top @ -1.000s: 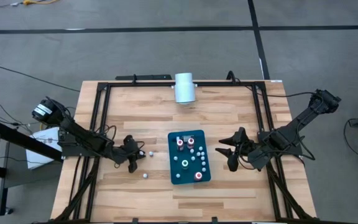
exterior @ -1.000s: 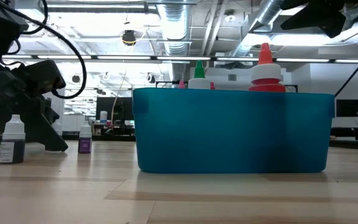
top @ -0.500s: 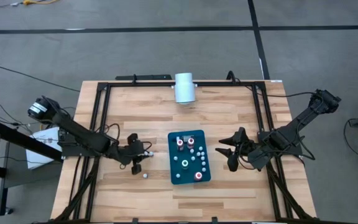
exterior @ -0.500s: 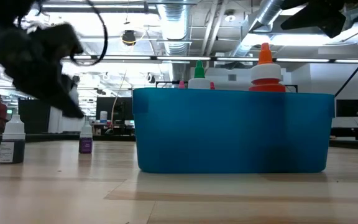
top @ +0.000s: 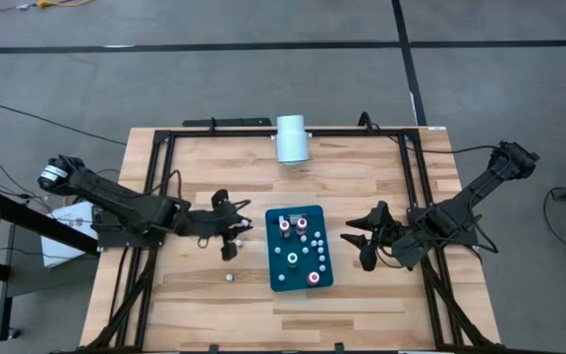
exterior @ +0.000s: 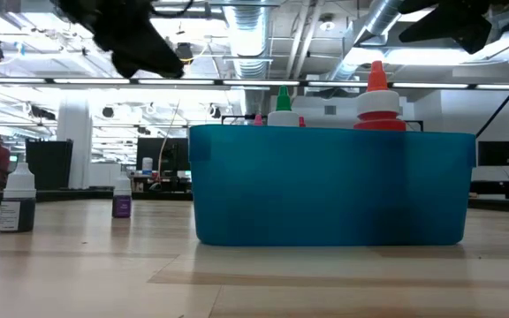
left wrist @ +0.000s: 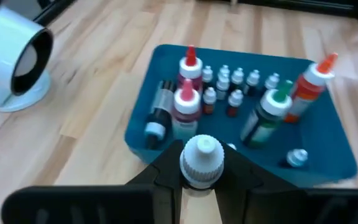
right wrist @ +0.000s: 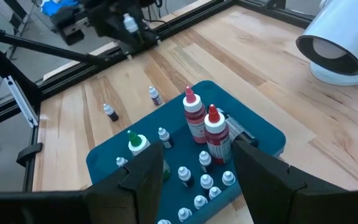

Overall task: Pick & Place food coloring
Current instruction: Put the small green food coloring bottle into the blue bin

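Observation:
The food coloring is a set of small bottles; most stand in the teal tray (top: 300, 248), among them red-topped (left wrist: 187, 102) and green-topped (left wrist: 267, 115) ones. Two tiny bottles (top: 229, 254) (top: 230, 277) stand upright on the wood left of the tray. My left gripper (top: 232, 229) hangs above them, shut on one small white-capped bottle (left wrist: 201, 160), just left of the tray. My right gripper (top: 362, 246) hovers open at the tray's right side, holding nothing. My left gripper pinches the small bottle between its two fingers (left wrist: 168, 177), just behind the white cap (left wrist: 201, 155), which points up between the fingers near their tips. The bottle's body is hidden between the fingers. The fingers slant down from the table's left. The bottle is lifted clear.
A large white cylinder (top: 292, 139) lies at the table's far edge, behind the tray. Black frame rails (top: 160, 187) run along the table's left, right and far sides. Bare wood lies near the front edge (top: 293, 310).
My left gripper has risen well above the table and gone toward the tray, rolling a little, with the small bottle lifted clear. The two other loose bottles have stayed where they stood.

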Motion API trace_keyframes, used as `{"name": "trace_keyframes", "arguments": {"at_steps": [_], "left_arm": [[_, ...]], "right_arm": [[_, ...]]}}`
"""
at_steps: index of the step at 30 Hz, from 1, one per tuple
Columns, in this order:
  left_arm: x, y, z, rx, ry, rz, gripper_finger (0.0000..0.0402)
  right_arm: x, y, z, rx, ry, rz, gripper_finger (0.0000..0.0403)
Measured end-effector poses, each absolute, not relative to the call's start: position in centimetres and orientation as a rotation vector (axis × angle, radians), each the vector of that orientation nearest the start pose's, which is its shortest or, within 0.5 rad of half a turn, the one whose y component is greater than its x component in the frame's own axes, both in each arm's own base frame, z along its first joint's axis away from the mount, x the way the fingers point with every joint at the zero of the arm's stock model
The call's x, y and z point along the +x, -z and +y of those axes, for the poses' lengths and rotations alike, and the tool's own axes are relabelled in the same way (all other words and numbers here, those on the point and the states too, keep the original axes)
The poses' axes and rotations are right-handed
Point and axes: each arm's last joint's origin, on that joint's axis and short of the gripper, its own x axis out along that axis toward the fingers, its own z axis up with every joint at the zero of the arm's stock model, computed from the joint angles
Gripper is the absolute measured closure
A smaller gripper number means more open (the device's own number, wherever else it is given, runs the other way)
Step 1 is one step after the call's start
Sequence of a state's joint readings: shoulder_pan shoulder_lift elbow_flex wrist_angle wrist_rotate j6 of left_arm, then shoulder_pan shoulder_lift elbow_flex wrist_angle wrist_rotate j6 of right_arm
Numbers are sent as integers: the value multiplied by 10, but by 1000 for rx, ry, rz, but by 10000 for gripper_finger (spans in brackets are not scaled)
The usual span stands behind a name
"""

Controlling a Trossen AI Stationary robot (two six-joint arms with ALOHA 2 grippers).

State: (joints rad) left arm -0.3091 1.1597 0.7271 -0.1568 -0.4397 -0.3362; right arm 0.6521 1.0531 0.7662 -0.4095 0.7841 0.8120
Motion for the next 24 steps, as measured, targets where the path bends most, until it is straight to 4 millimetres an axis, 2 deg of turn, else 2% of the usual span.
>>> {"name": "trace_keyframes", "arguments": {"at_steps": [4, 8, 11, 19, 24], "left_arm": [[250, -241, -50, -146, -244, 519, 348], [271, -228, -45, -206, -173, 513, 348], [286, -217, -46, -241, -145, 536, 348], [334, -204, -57, -233, -52, 625, 346], [347, -193, -61, -229, -41, 669, 343]], "right_arm": [[178, -265, 111, 334, 322, 430, 221], [179, -265, 111, 334, 322, 430, 221], [179, -265, 111, 334, 323, 430, 221], [179, -265, 111, 335, 323, 430, 221], [179, -265, 111, 335, 323, 430, 221]]}}
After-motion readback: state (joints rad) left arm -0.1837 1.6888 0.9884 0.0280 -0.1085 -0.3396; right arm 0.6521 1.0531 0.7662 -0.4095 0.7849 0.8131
